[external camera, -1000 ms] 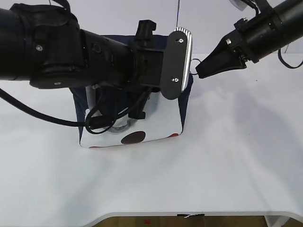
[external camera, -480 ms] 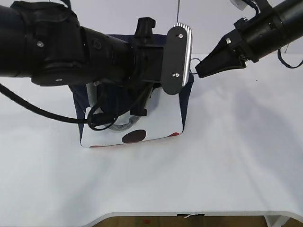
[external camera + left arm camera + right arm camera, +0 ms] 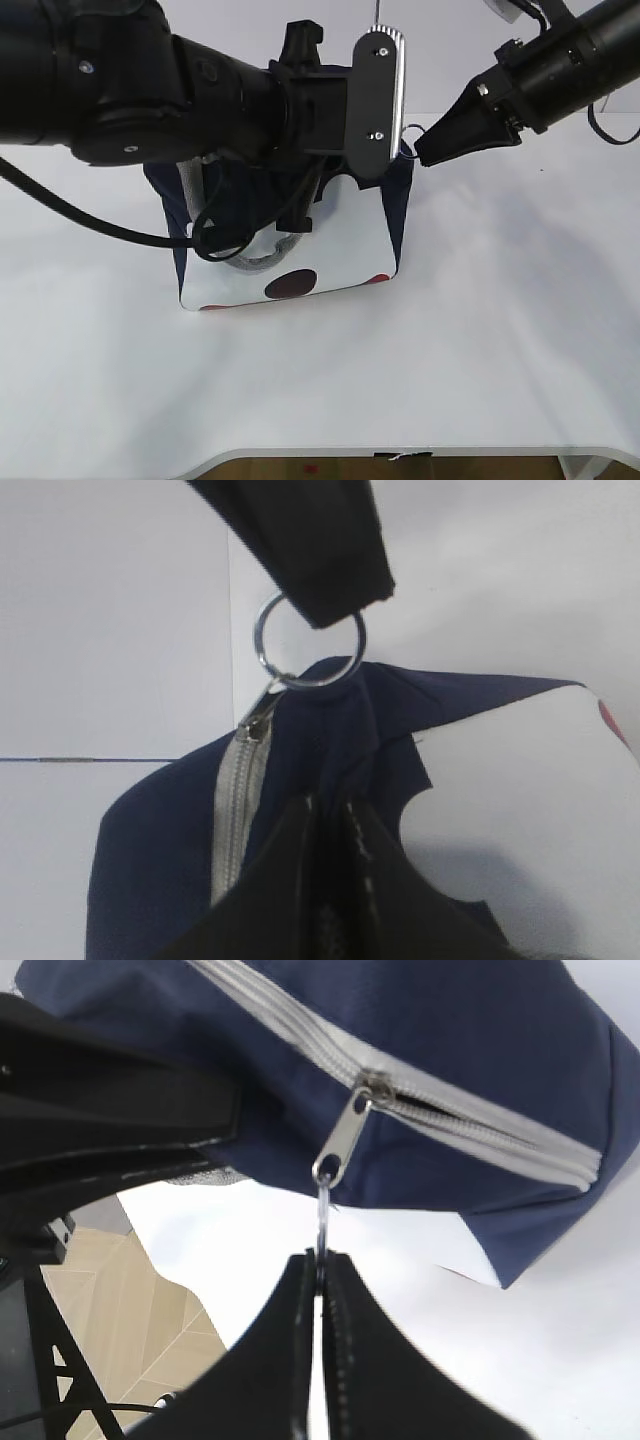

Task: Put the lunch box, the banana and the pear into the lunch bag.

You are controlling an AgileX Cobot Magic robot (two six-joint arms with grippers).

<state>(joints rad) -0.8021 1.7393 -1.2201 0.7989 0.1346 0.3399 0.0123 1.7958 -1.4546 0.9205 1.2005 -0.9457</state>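
So the lunch bag (image 3: 290, 235) sat mid-surface, and both arms were on it. The right gripper (image 3: 320, 1260) had its jaws pinched closed on the metal ring pull (image 3: 308, 640) at the bag's back right corner. The left gripper (image 3: 325, 825) had its jaws nearly closed on a fold of the navy fabric right beside the zipper (image 3: 450, 1120).

My guess at the risks: that ring was thin and held right at the jaw tips, so a pull at a bad angle could have let it slip out. Also the bag was soft and light, so if the fabric pinch gave way the whole thing would've just dragged or tipped instead of the zipper moving.

No lunch box, banana or pear in sight in any view.

The surface (image 3: 500, 330) was plain white and matte, with a pale wall behind and wood-look floor below the front edge.
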